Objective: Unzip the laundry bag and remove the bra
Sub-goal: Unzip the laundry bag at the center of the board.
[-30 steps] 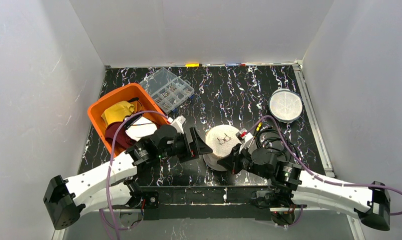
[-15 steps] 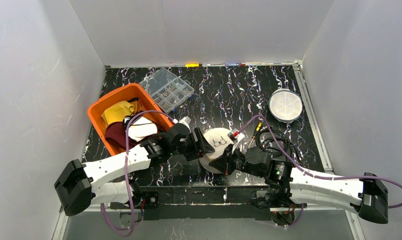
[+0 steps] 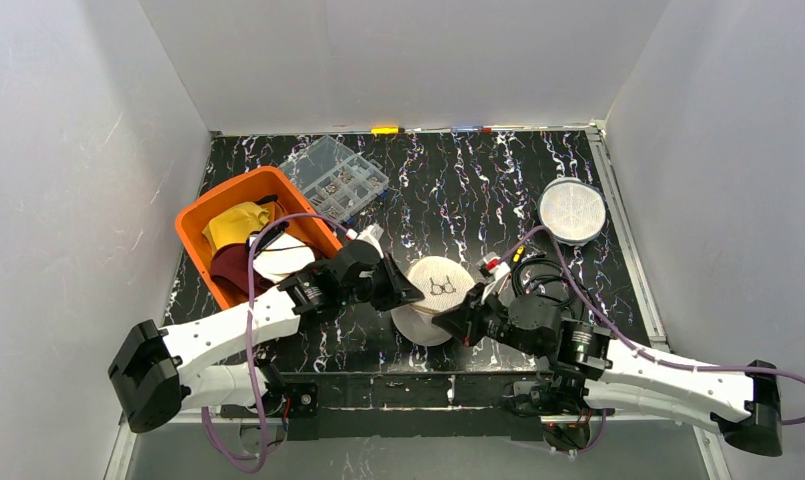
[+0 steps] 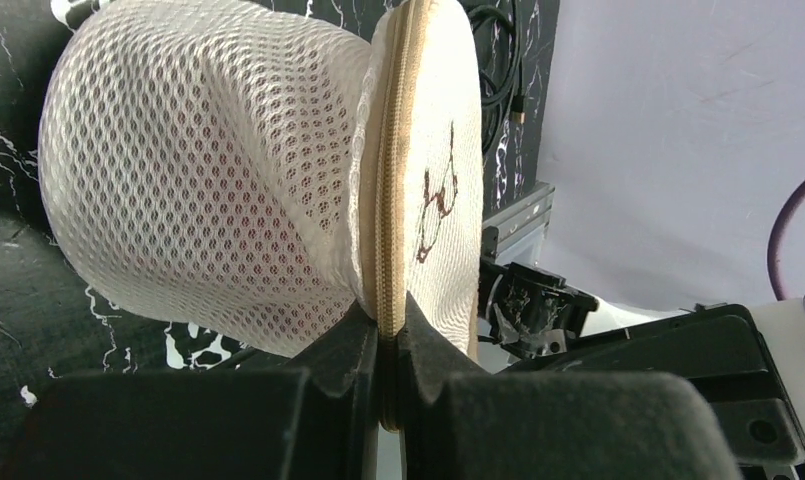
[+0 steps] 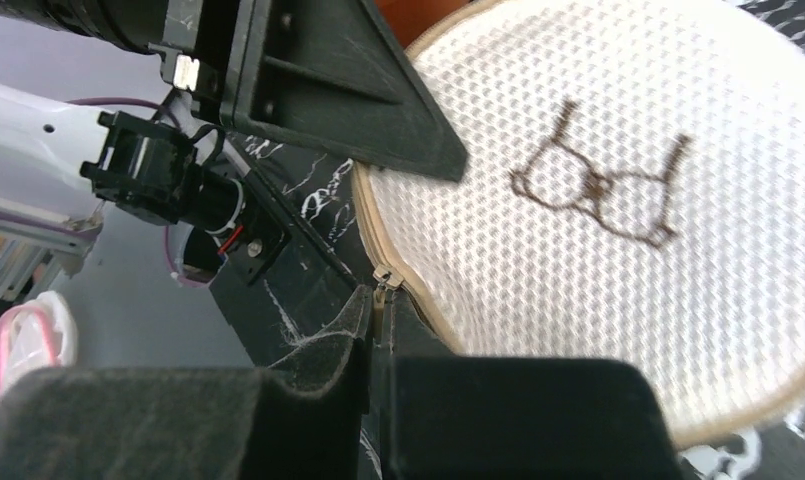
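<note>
Clamping the zip seam (image 4: 386, 200) of the laundry bag (image 4: 208, 190), the left claw (image 4: 388, 340) is fully closed; right claw (image 5: 378, 330) pinches the zipper pull (image 5: 382, 282).

You're looking into a three-sided booth: a plain white back wall (image 3: 398, 60), a white left wall (image 3: 78, 200) and a white right wall (image 3: 728, 180), all matte. Your table (image 3: 458, 190) is black with white marble veining. A metal rail (image 3: 630, 250) runs down its right edge. At the seam under the back wall sit a yellow tag (image 3: 385, 130) and a blue tag (image 3: 465, 129). The light is soft and even, and the shadows are faint.
</note>
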Tool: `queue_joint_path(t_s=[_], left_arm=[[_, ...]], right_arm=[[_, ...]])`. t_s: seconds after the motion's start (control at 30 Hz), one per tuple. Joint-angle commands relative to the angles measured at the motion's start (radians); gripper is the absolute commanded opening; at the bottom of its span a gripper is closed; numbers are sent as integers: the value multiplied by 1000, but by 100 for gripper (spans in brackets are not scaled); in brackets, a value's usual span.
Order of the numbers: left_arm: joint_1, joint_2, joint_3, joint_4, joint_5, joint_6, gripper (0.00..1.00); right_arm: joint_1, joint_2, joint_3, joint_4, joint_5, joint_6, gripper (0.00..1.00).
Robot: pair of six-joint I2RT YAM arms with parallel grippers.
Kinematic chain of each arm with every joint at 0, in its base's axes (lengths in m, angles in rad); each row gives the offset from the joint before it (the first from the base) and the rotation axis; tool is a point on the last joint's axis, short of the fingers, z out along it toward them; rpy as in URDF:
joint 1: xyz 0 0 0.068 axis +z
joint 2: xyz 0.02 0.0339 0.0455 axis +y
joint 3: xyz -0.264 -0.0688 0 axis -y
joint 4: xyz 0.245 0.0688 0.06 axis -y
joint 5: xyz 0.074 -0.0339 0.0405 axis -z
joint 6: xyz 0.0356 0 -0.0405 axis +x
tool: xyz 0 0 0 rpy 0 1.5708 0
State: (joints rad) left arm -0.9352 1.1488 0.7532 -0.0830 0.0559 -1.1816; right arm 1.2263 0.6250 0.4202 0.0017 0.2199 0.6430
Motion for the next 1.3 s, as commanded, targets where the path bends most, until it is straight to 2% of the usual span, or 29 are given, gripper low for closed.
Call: queue_joint_path(t_s=[0.0,0.1,0.2,0.37,0.47,0.53,0.57,0.63,0.67,0.77,0.8,0.93,1.07,1.17,1.27], left_arm=[[51,-57,15,-42,-4,57,0],[105,-73,1,-3,90,89,0],[179,-52,13,52,250,147,0],[230,92,150,25,524,318,0],[241,197,195,-18,569,383,1],[243,244,174,19,574,366,6],[243,245,150,59,573,344,14],[243,224,98,131,552,282,47],[244,202,84,121,524,279,62],[243,113,63,2,431,272,95],[244,72,53,-38,396,264,98],[240,-127,-34,-190,233,164,98],[184,-352,-159,-187,131,-6,98],[90,-387,-165,-166,50,-66,98],[16,-320,-112,-152,6,-65,96]], right_arm=[[5,-95,88,-215,176,-35,1],[5,-152,102,-288,206,-41,1],[5,-179,120,-335,200,-63,1],[5,-188,136,-413,216,-91,1],[5,-200,89,-383,205,-81,1],[5,-201,52,-347,188,-69,1],[5,-201,37,-329,179,-61,1],[6,-194,14,-290,155,-48,1],[4,-189,5,-270,143,-43,1],[5,-155,-13,-214,112,-29,1],[5,-142,-16,-195,104,-26,1],[5,-79,-12,-104,67,-18,1],[6,-17,-15,6,22,-5,1],[6,50,-15,94,-10,6,1],[10,123,-8,163,-27,16,1]])
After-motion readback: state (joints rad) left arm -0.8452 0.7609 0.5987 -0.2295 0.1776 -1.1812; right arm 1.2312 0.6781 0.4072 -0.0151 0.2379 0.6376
